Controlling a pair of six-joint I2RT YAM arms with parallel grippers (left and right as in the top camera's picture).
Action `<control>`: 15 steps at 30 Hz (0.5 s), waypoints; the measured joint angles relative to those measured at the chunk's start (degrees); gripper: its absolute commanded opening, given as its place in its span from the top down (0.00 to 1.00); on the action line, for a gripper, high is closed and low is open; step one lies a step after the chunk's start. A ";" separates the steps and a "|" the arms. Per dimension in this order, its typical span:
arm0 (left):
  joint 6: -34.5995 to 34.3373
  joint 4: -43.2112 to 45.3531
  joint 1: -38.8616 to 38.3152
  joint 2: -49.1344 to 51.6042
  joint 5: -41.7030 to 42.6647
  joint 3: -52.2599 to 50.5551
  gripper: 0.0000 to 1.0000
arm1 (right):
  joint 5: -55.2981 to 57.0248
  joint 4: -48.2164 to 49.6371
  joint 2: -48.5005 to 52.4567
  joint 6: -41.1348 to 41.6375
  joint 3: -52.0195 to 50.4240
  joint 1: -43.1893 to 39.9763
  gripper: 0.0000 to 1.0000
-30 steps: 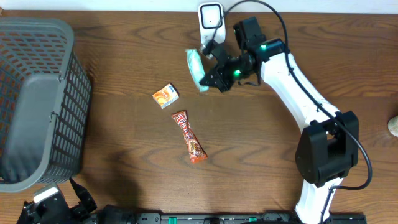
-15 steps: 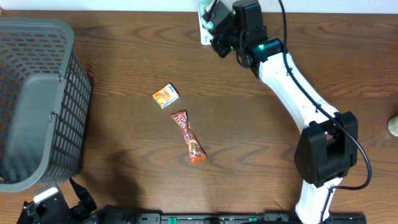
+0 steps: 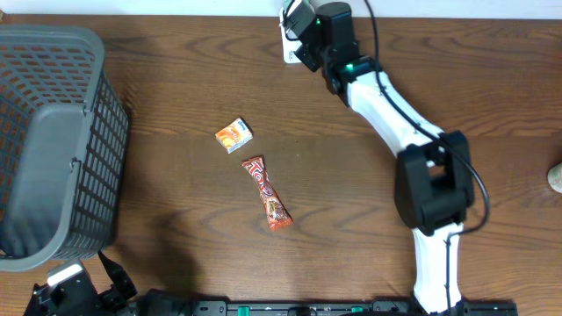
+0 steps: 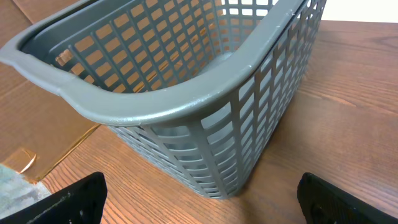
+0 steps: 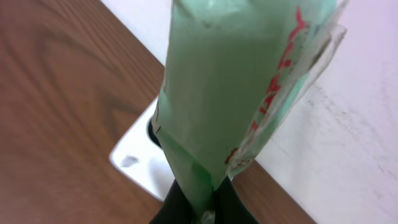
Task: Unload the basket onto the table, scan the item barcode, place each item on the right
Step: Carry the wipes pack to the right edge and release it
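Barcode reading explains the pose: our right fingers [image 5: 231,210] clamp the green packet [image 5: 230,81] by its bottom edge, upright over the white scanner [image 5: 140,158] at the overhead frame's top centre, while our left fingers [image 4: 74,199] gape, empty, facing the basket [image 4: 186,112].

The green packet [image 5: 217,87] is a pale mint pouch with a clear crimped seam and red lettering down one side. It stands upright, pinched at its bottom end by the right gripper [image 5: 199,210], right over the white scanner [image 5: 134,163] at the tabletop's [image 5: 50,93] far edge.
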 measured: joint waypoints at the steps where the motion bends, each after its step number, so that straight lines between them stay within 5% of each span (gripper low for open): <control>1: 0.00 0.00 0.00 0.00 0.00 0.00 0.02 | 0.74 -0.24 1.79 -0.96 1.70 0.00 0.99; 9: 0.00 0.00 0.00 0.00 0.00 0.00 0.02 | 4.37 -7.37 13.00 -8.33 17.11 0.17 0.99; 15: 0.00 0.00 0.00 0.00 0.00 0.00 0.02 | 6.45 -8.90 15.45 -12.70 19.52 0.50 0.99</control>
